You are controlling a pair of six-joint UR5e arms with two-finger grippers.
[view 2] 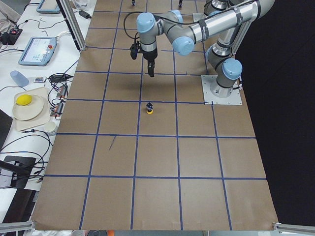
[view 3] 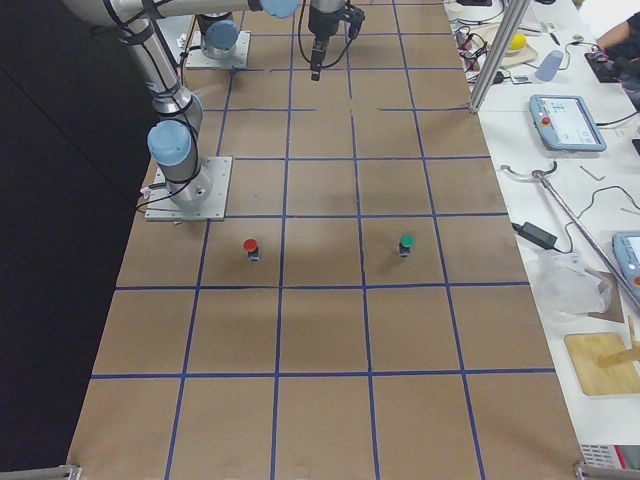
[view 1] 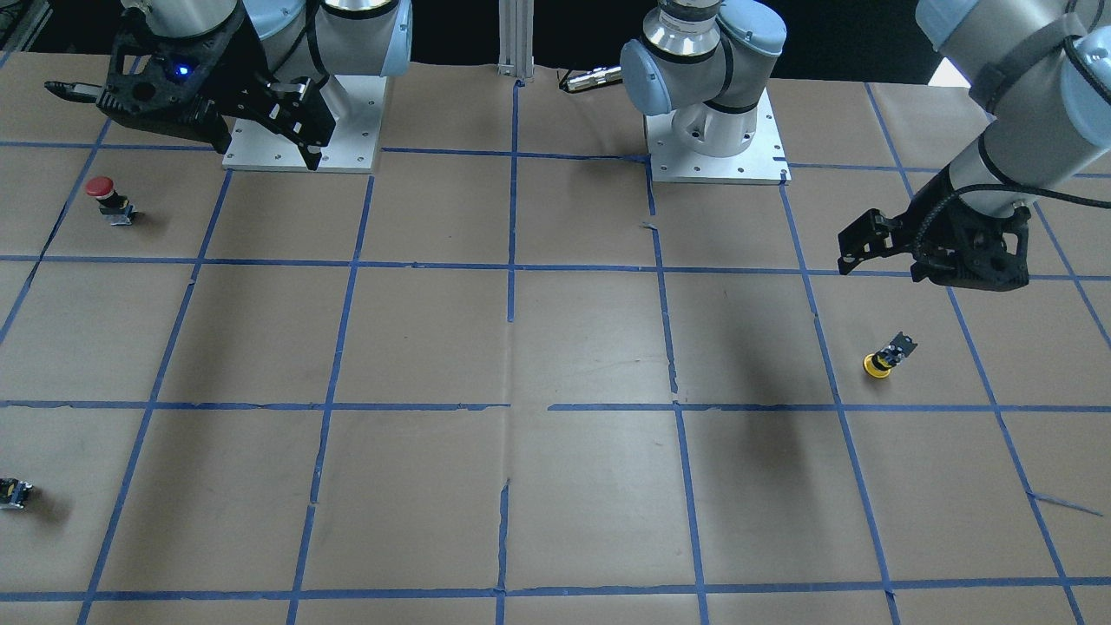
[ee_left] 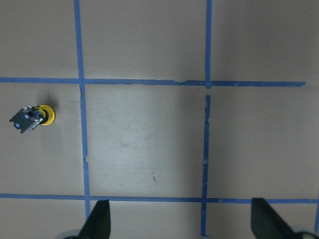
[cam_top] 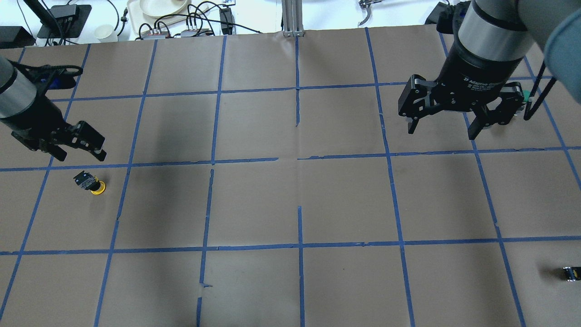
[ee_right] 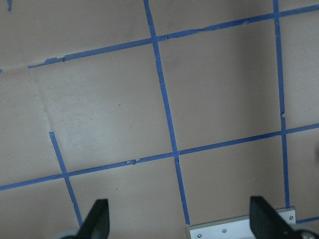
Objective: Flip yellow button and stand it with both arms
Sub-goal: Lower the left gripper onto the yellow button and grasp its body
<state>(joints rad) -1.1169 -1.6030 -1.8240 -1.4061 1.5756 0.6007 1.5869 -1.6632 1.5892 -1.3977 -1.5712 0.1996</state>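
My left end effector point(cam_top: 81, 153) wide open and empty, yellow button point(cam_top: 91, 184) cap-down on the counter point(cam_top: 345, 204) near its 6 o'clock, my right end effector point(cam_top: 441, 131) likewise open, empty, well apart.

The yellow button point(ee_left: 35, 118) is showing blurred (body details unreadable); a small dark part point(view 1: 10, 493) is sitting cut by the edge.

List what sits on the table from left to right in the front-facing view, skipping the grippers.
small dark part → red-capped button → right arm's base plate → left arm's base plate → yellow button
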